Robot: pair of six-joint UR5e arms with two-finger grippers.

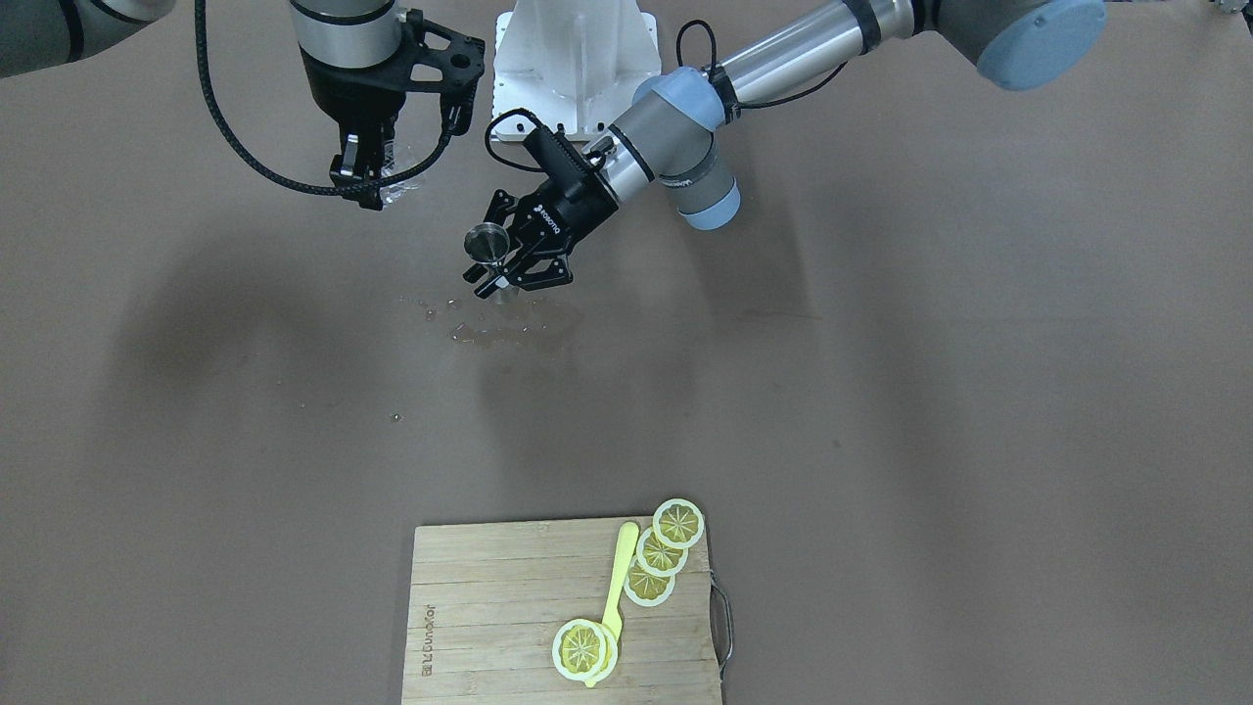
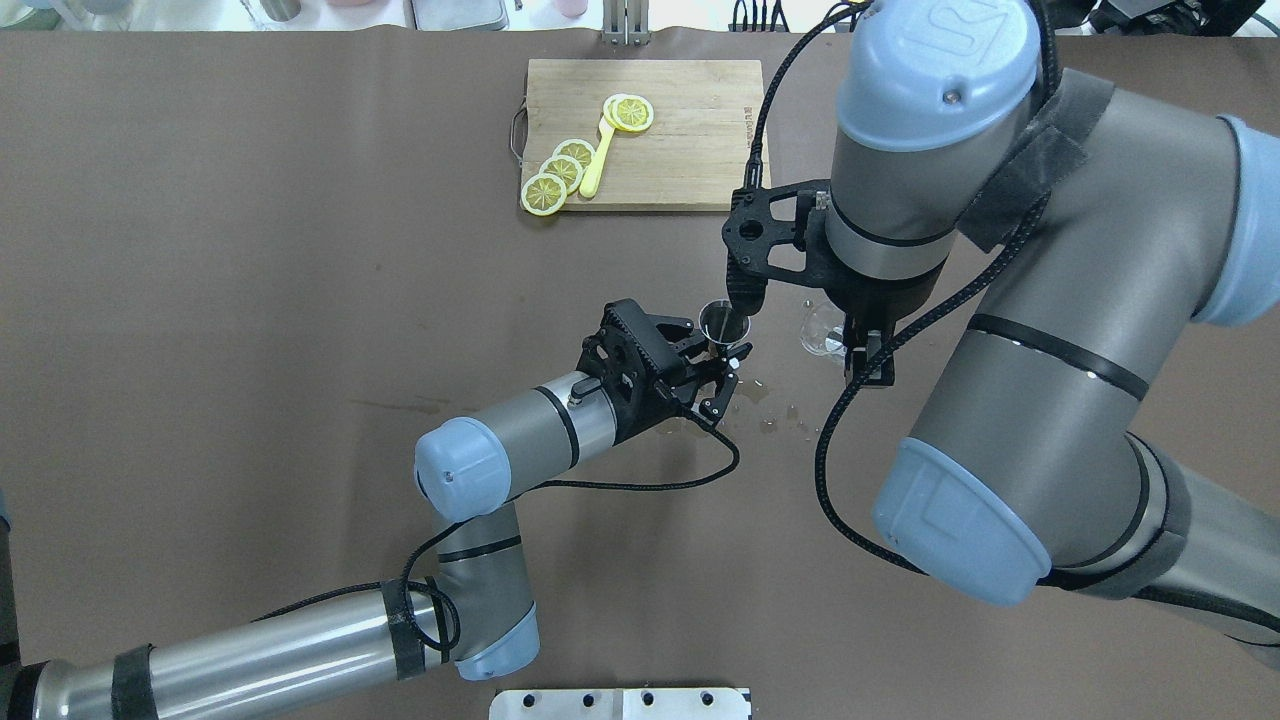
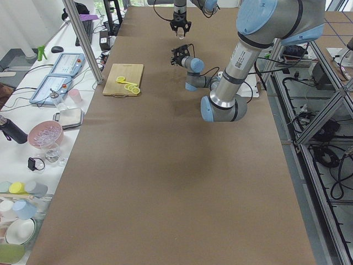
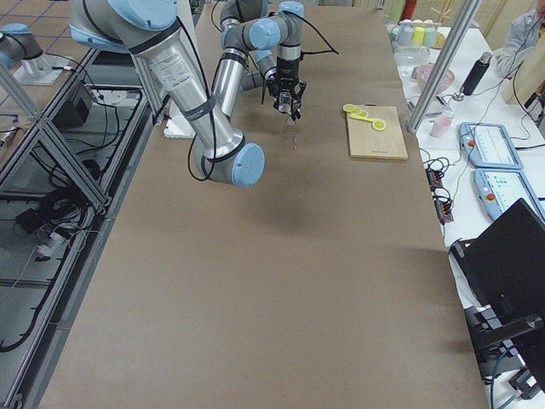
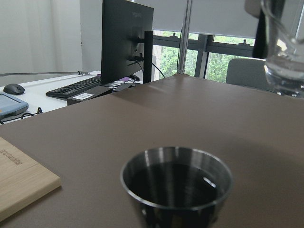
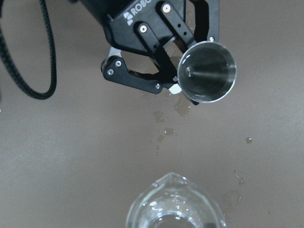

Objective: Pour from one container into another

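Note:
A small steel measuring cup (image 1: pixel 487 242) stands upright with my left gripper (image 1: pixel 489 266) shut on it, seen from above as an open round mouth (image 2: pixel 722 322) (image 6: pixel 207 71). In the left wrist view the cup (image 5: pixel 175 187) fills the foreground. Beside it, a short way apart, a clear glass pouring beaker (image 1: pixel 396 181) (image 2: pixel 822 330) hangs upright in my right gripper (image 1: pixel 377 186), which is shut on it. A little water shows at the beaker's bottom (image 5: pixel 285 52). The beaker's spout (image 6: pixel 173 204) points toward the steel cup.
Spilled water drops (image 1: pixel 489 328) (image 2: pixel 780 415) lie on the brown table under and near the steel cup. A wooden cutting board (image 1: pixel 489 627) (image 2: pixel 690 130) with lemon slices (image 1: pixel 677 522) and a yellow utensil sits at the table's far side.

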